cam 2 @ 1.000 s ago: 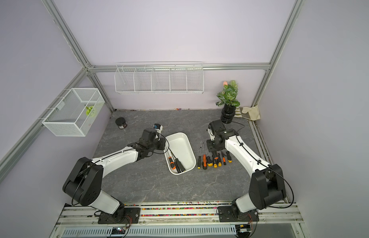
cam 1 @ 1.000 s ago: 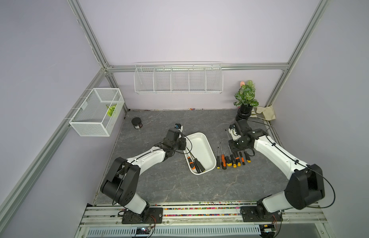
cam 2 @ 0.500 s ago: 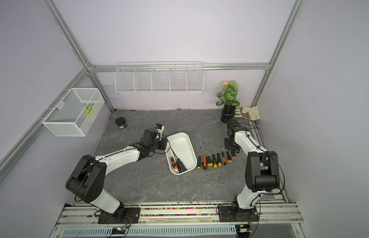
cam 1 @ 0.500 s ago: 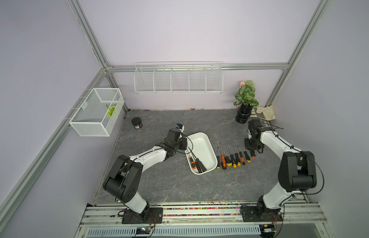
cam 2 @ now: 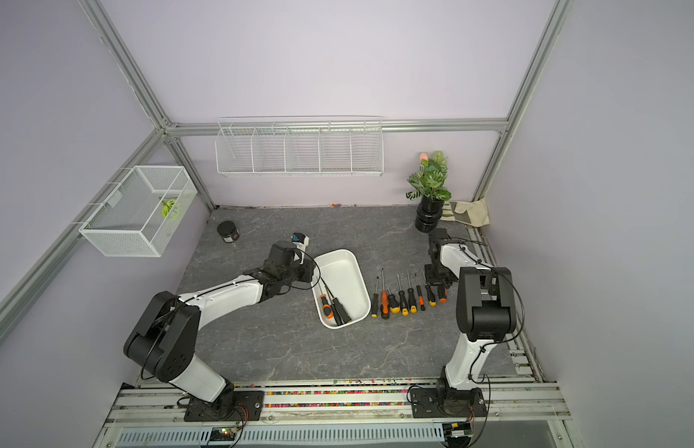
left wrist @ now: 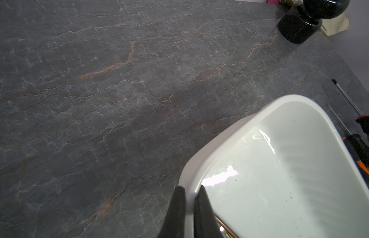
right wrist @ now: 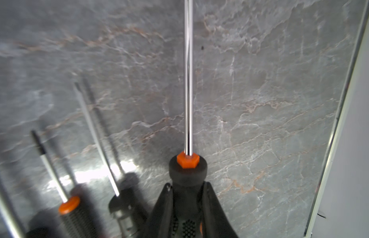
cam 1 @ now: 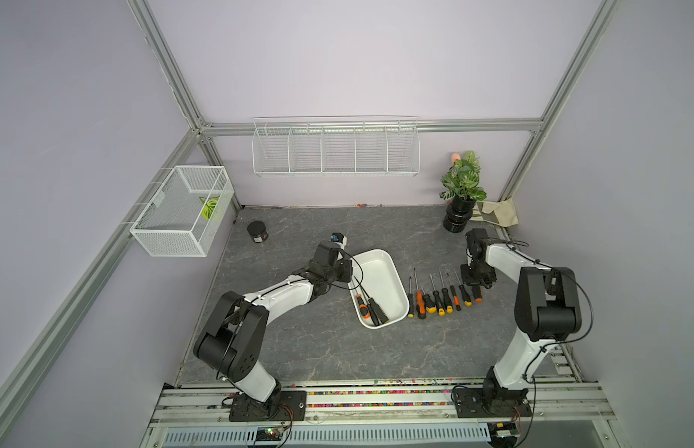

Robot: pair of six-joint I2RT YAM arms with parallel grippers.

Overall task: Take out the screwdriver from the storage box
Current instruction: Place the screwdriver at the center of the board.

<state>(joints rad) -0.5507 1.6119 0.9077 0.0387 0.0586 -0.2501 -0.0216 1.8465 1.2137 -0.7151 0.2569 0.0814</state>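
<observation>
Both clamped: your left gripper [left wrist: 190, 188] on the shallow white plastic tub [left wrist: 282, 185], right gripper [right wrist: 187, 185] on a black-and-orange screwdriver [right wrist: 187, 171]; lower it flat.

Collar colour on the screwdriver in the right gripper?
Orange hex collar above a black handle; right wrist view shows it best.

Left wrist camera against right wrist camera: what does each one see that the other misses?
Only the left wrist view shows the white storage box, with the left pincer closed on its rim, and a black pot farther off on the table. Only the right wrist view shows the right pincer closed on a black-handled screwdriver with an orange collar, plus a metal rail along the table edge. Both show the grey marbled table and some laid-out screwdrivers lying on it.
</observation>
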